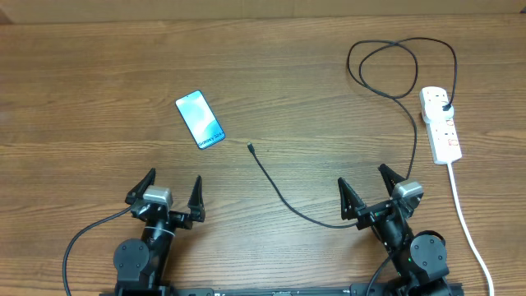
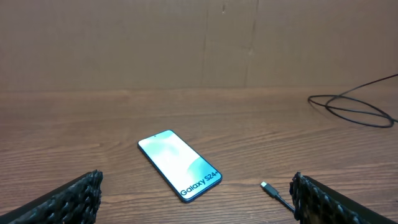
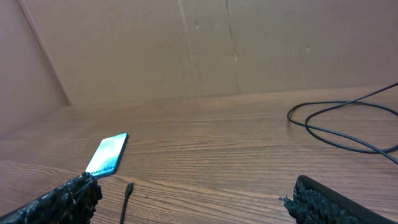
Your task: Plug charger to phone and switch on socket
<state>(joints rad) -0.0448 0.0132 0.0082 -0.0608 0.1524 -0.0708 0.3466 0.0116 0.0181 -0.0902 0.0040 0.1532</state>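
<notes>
The phone (image 1: 200,120) lies flat on the wooden table with its light blue screen lit; it also shows in the left wrist view (image 2: 179,165) and the right wrist view (image 3: 108,154). The charger's black cable (image 1: 283,200) runs from its connector tip (image 1: 250,148) past the right arm, loops at the back and ends in a white plug (image 1: 445,107) seated in the white socket strip (image 1: 441,123). The tip shows in the wrist views (image 2: 266,186) (image 3: 128,188). My left gripper (image 1: 172,187) and right gripper (image 1: 366,181) are open and empty, near the table's front edge.
The strip's thick white cord (image 1: 467,218) runs down the right side to the front edge. The cable loop (image 1: 394,66) lies at the back right. A brown cardboard wall (image 2: 186,43) stands behind the table.
</notes>
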